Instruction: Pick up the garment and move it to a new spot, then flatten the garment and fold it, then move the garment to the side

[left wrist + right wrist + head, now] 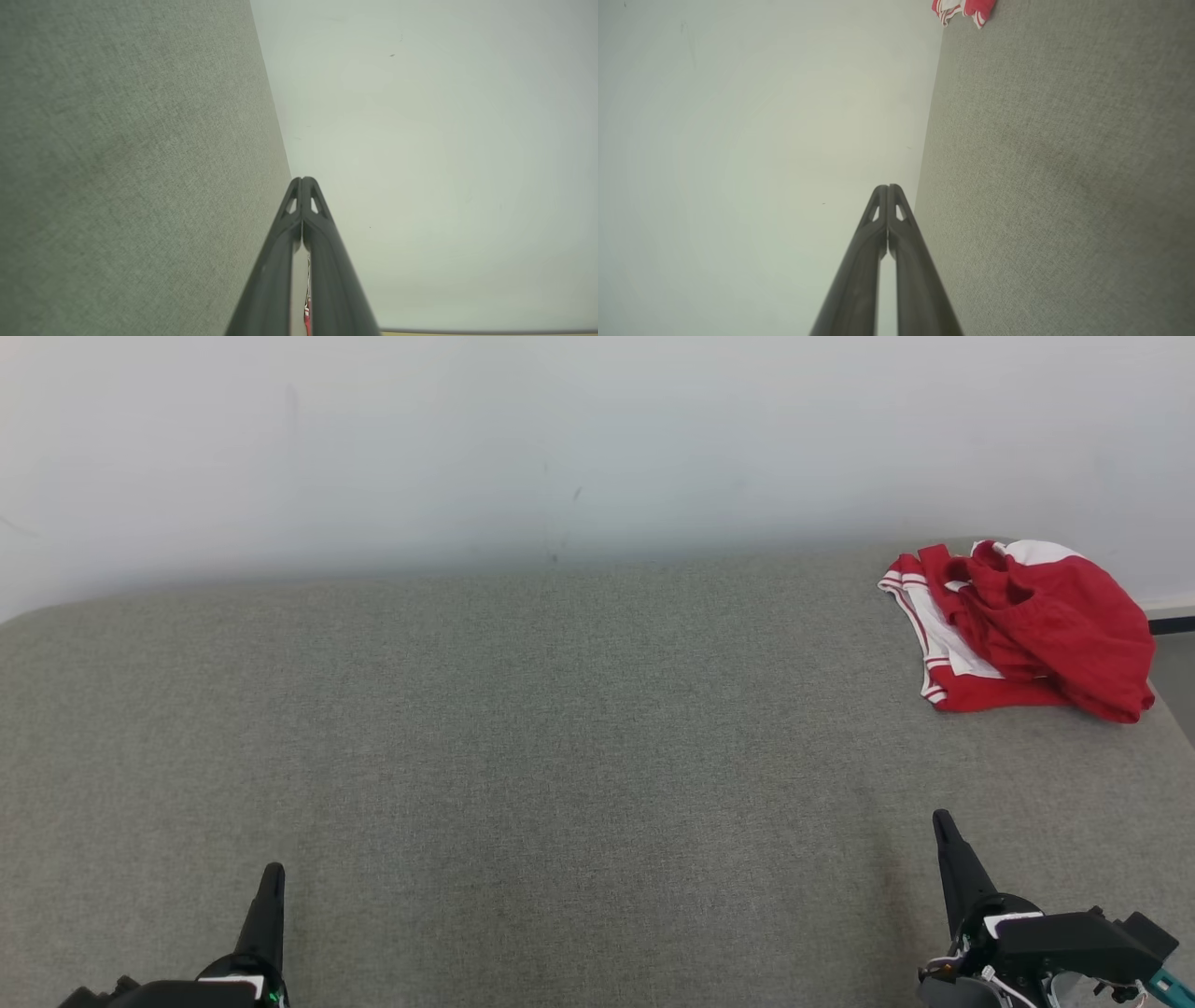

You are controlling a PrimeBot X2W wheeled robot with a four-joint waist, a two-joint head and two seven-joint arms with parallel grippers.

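Left pincer: my left pincer [269, 896] sat low at the near left, its two dark fingers pressed tip to tip [302, 180] and holding nothing.
Surface: a grey woven cloth surface [560, 756] ran back to a pale plain wall [560, 429].
Right pincer: my right pincer [945, 826] sat low at the near right, also drawn together [888, 187] and empty, well apart from the garment.
Garment: the red and white fabric garment [1036, 625] lay in the far right corner of the surface, near the wall, as a loose rumpled bundle.
Progress: it lay off to the side, as the task's end requires. The bundle fitted either a rough fold set aside or a heap awaiting pickup, and I could not settle which.
Hidden: its layers and kind were unclear. My right wrist view cut it off at the top edge [964, 10].
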